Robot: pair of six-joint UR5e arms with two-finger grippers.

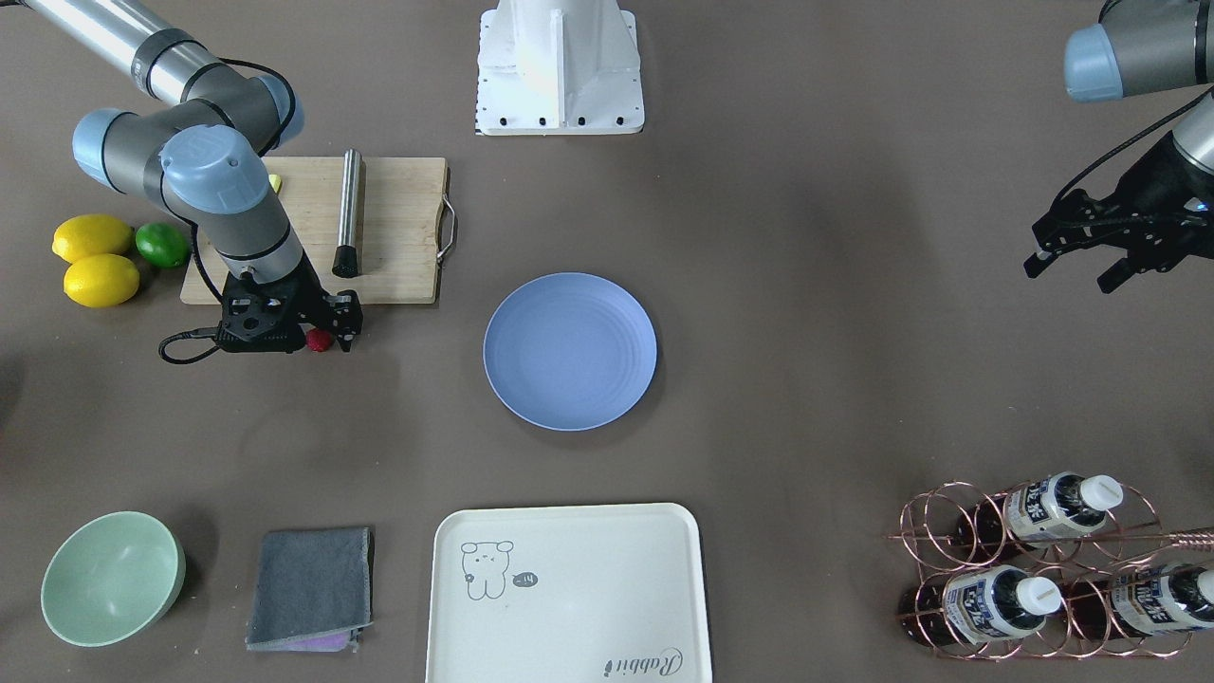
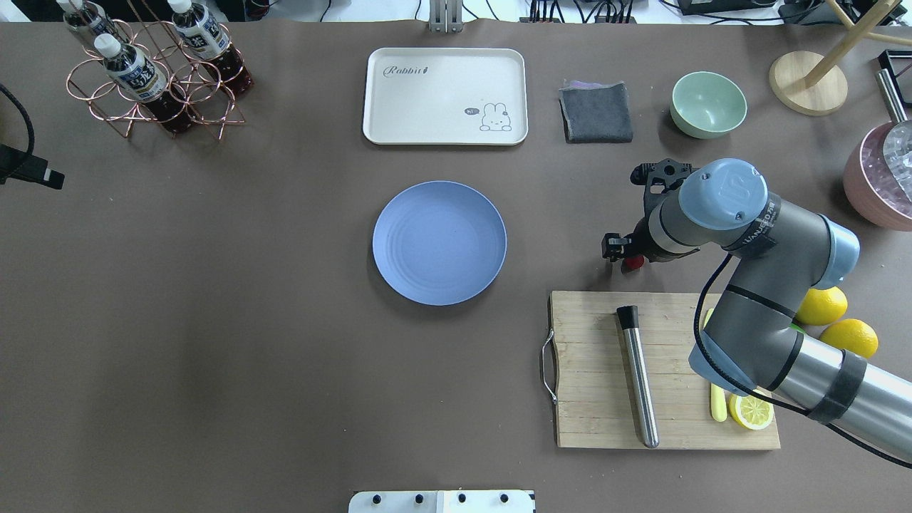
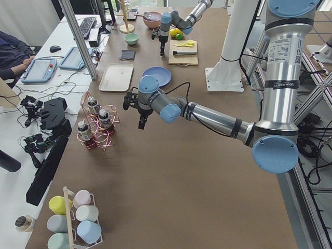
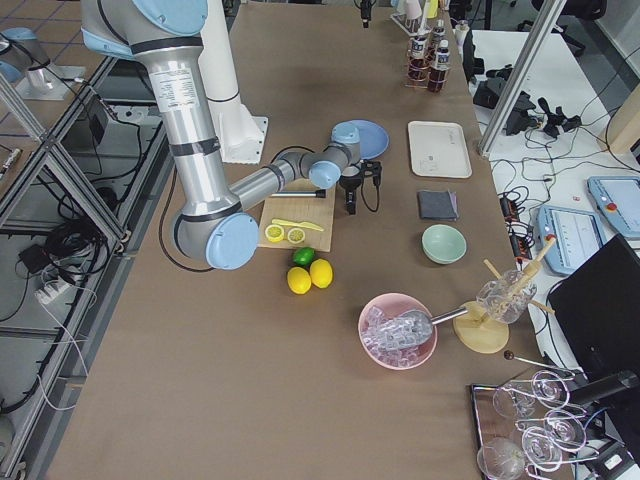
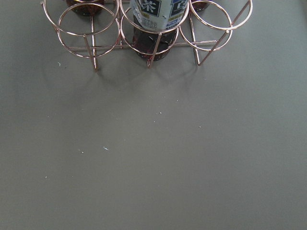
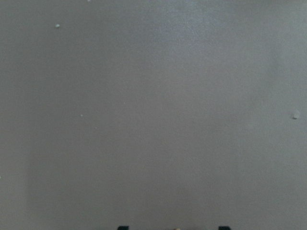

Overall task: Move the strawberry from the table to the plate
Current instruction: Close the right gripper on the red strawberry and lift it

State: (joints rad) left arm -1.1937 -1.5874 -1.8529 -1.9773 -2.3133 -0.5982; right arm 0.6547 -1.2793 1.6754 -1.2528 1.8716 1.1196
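- The strawberry [image 1: 319, 341] sits on the table [image 1: 806, 379], left of centre in the front-facing view, just below the lower edge of the board [image 1: 398, 218].
- The right gripper [image 1: 322, 332] is down low right over it, black fingers close around the berry. One finger shows on the plate side; the other is hidden under the wrist.
- Pinching it or merely straddling it? Merely straddling it so far. The right wrist camera shows only bare table, with two dark tips set apart at its bottom edge.
- The plate [image 1: 569, 351] lies at mid-frame, well apart from the strawberry, to its right in this view.
- Two lemons [image 1: 101, 281] and a lime [image 1: 162, 244] huddle at the far left, beyond the board.
- Over at the upper right edge, the left gripper [image 1: 1072, 273] hangs above the table with its fingers spread, holding nothing.
- Below it, at lower right, is the wire rack [image 1: 948, 531] with its bottles.
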